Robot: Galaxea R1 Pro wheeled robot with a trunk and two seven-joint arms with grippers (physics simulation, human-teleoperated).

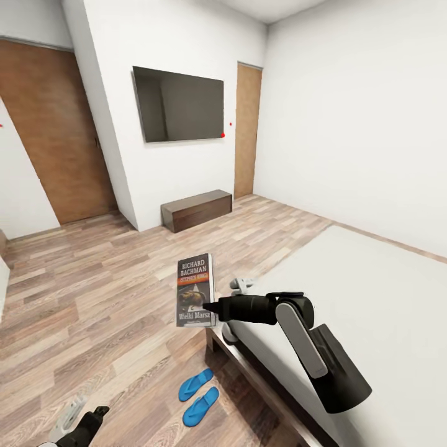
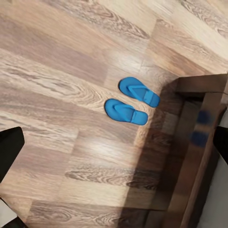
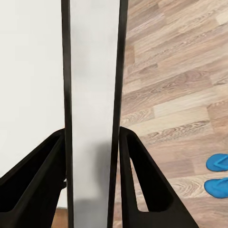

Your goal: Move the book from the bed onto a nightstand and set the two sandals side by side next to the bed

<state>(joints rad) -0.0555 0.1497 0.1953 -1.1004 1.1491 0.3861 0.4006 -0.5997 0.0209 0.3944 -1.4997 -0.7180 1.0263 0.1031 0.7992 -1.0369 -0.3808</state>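
Book (image 1: 195, 290) edge-on between gripper (image 3: 92, 137) fingers

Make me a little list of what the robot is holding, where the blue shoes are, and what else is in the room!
holding: the book, upright, pinched by the right gripper above the floor, near the bed's corner
book edge: between the gripper's fingers in the right wrist view
sandals: two blue sandals side by side on the wood floor, next to the bed
left gripper: low, open or shut cannot be told
wall: dark TV
under the TV: low brown bench
doors: two brown ones
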